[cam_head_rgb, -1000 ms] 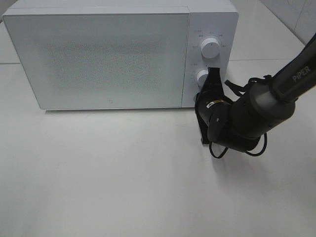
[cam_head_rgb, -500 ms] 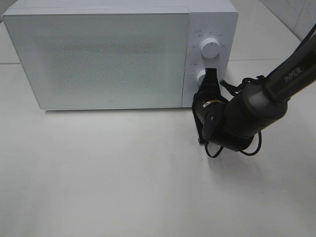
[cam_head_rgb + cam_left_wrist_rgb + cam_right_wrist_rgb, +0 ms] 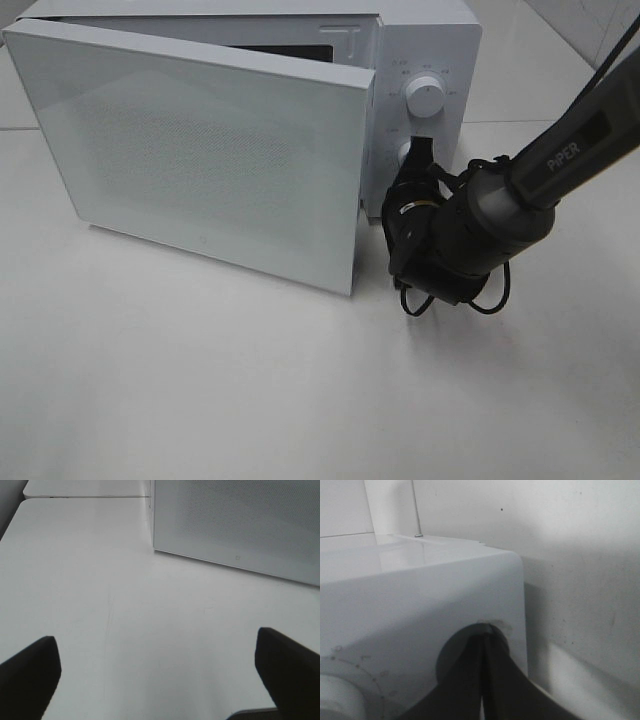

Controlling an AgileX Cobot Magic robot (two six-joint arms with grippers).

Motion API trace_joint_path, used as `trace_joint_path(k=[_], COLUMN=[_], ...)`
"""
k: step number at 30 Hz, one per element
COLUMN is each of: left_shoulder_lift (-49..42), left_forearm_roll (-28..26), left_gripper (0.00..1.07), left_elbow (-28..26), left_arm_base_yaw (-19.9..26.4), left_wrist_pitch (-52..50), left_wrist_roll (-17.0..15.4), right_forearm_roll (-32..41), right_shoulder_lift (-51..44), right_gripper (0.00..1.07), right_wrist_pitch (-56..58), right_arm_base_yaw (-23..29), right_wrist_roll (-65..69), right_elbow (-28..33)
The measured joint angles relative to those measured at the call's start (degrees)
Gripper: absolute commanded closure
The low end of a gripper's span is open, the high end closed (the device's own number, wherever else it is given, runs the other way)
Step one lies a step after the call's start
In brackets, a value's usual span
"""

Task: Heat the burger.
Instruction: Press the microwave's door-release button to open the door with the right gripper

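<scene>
At the control panel of the microwave, my right gripper has its fingers pressed together, with the tips set against the lower knob. Half a second ago the door sat flush. Now it stands swung out from its left side, with its free edge near my right wrist. My left gripper hangs spread wide over the white table. Where the burger is I cannot tell, because the gap behind the door shows only a dark sliver.
</scene>
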Motion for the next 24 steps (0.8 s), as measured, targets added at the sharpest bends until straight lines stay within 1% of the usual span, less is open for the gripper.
trace_joint_path(k=[13,24], left_shoulder_lift=[0.0,0.0], left_forearm_roll=[0.0,0.0], left_gripper=[0.09,0.09], left_elbow=[0.0,0.0], left_arm_base_yaw=[0.0,0.0], left_wrist_pitch=[0.0,0.0], left_wrist_roll=[0.0,0.0], right_forearm_roll=[0.7,-1.6], right_shoulder_lift=[-0.2,-2.9], right_gripper=[1.07,1.07], right_wrist_pitch=[0.5,7.0], right_arm_base_yaw=[0.1,-1.5], right_wrist_roll=[-2.0,-3.4], right_elbow=[-0.2,0.8])
